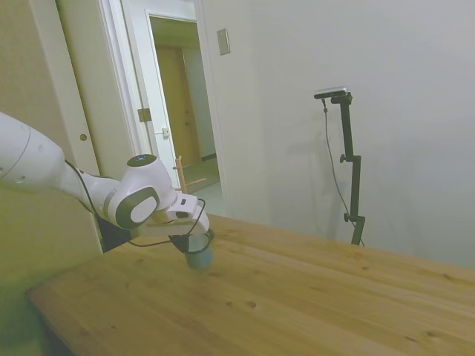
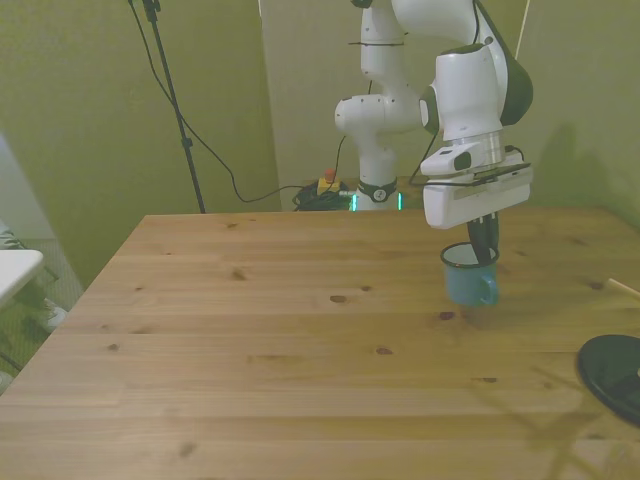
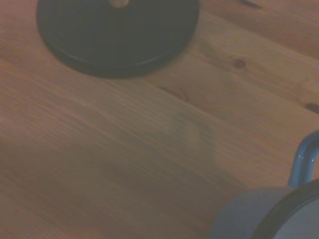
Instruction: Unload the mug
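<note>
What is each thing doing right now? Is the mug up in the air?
Mug: upright, off the peg stand, held at its rim; it looks just above the table, touching or not I cannot tell.
Gripper: shut on the mug's rim, one finger inside.
Peg stand: standing on the table, apart from the mug, at the front view's right edge.
Table: bare wood.

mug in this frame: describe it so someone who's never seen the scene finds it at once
Start at the wooden table and follow the white arm down to its gripper on the front view's right. The mug sits directly under it: small, teal-grey, dark-rimmed, white inside. Its only neighbour is a flat dark round base nearer the table's corner.
</note>
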You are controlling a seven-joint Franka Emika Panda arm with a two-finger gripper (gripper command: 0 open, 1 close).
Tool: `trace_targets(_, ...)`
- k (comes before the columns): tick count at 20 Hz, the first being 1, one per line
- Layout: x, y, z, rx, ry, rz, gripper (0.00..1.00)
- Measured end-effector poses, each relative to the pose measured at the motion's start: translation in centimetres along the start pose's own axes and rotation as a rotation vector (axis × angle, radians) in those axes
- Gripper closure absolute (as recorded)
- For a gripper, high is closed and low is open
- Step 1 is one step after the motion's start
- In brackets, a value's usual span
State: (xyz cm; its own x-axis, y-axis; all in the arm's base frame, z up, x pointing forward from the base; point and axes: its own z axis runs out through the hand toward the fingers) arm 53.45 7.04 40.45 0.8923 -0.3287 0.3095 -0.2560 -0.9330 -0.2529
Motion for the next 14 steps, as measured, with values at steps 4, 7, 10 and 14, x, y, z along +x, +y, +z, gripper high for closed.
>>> trace_targets(4, 0.5, 1.6, 0.4, -0.029, -0.001, 0.016, 1.0)
trace_targets(7, 0.8, 2.7, 0.9, -0.048, -0.004, 0.026, 1.0)
trace_targets(10, 1.0, 3.7, 1.3, -0.077, -0.004, 0.024, 1.0)
trace_targets(14, 1.3, 4.9, 1.3, -0.12, -0.004, 0.018, 1.0)
